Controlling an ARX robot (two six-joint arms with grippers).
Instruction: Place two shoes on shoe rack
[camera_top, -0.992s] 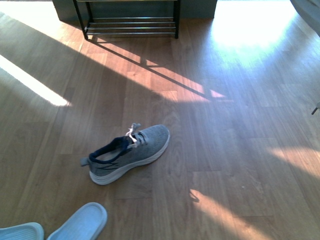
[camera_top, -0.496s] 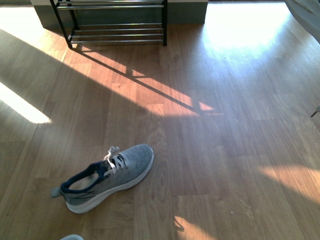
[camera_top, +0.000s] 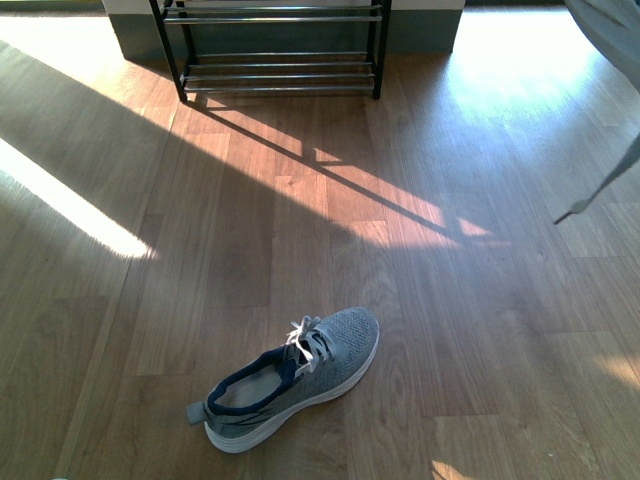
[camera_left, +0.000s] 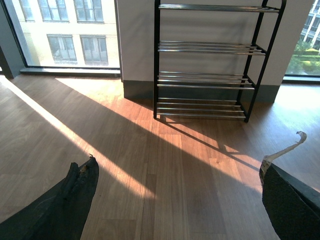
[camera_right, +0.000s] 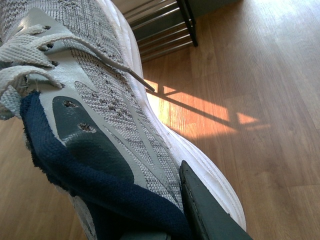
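One grey sneaker (camera_top: 291, 386) with navy lining and a white sole lies on its sole on the wood floor, toe pointing to the far right. My right gripper (camera_right: 167, 202) is shut on the collar of the second grey sneaker (camera_right: 100, 95) and holds it off the floor; one dark finger (camera_right: 210, 212) presses its outer side. Its grey edge (camera_top: 612, 30) and a hanging lace (camera_top: 600, 185) show at the right of the front view. My left gripper (camera_left: 177, 210) is open and empty above bare floor. The shoe rack (camera_top: 280, 45) stands by the far wall, with bare tiers (camera_left: 207, 60). The blue slides are out of view.
A wooden floor (camera_top: 430, 300) with bands of sunlight runs from the sneaker to the rack. A grey baseboard and wall (camera_left: 137, 55) stand behind the rack, with windows on either side.
The front view has shifted: the floor sneaker now shows lower and further right, the blue slides have left the picture, and more of the held sneaker's lace shows at the right.
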